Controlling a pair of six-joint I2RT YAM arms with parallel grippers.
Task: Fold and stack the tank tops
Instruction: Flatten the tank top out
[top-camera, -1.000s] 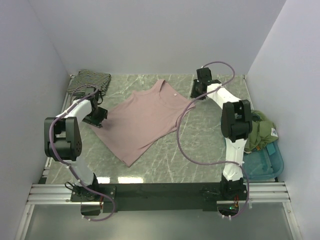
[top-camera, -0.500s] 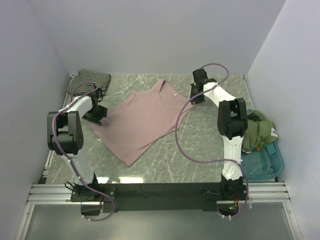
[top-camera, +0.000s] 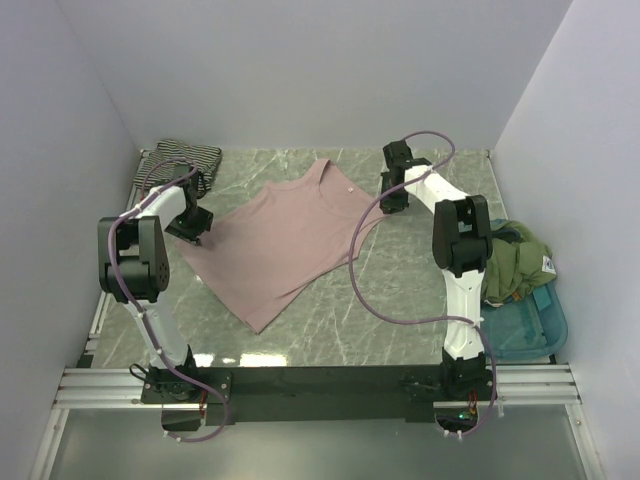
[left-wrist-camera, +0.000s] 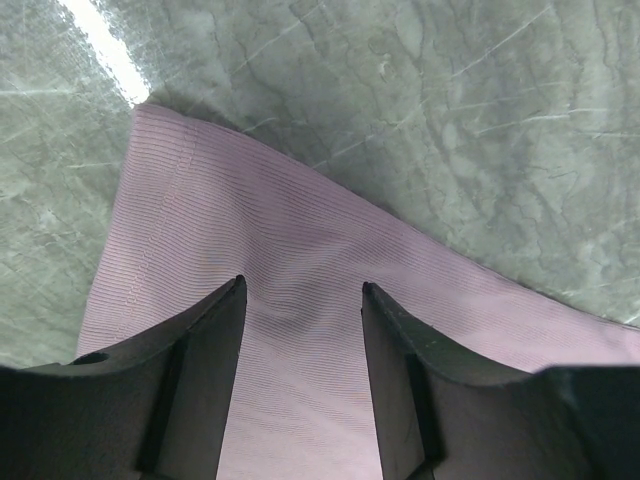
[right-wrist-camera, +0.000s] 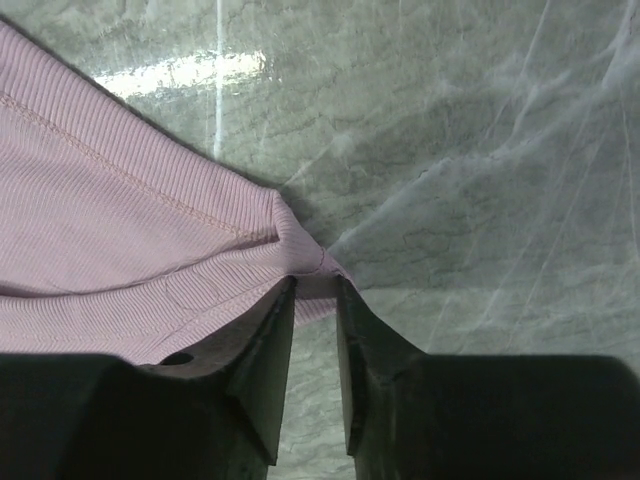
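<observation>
Top external view: the mauve-pink tank top (top-camera: 285, 240) lies spread flat and set on a slant in the middle of the green marbled counter (top-camera: 320, 345), its scoop neck toward the upper middle of the frame and its hem toward the lower left. The striped tank top (top-camera: 180, 158) sits folded in the upper left corner of the counter, apart from the pink one.

The left gripper (top-camera: 190, 225) is low over the pink top's left edge. In the left wrist view, the left gripper (left-wrist-camera: 302, 290) has its jaws spread wide, with ribbed pink fabric (left-wrist-camera: 300, 250) lying slightly wrinkled between them and nothing clamped.

The right gripper (top-camera: 393, 195) is at the top's upper right strap. In the right wrist view, the right gripper (right-wrist-camera: 315, 285) is nearly closed, with the stitched strap tip of the pink top (right-wrist-camera: 130, 240) between its fingers (right-wrist-camera: 265, 350).

At the right edge of the frame, a teal tray (top-camera: 530, 330) holds an olive-green garment (top-camera: 512, 262).
</observation>
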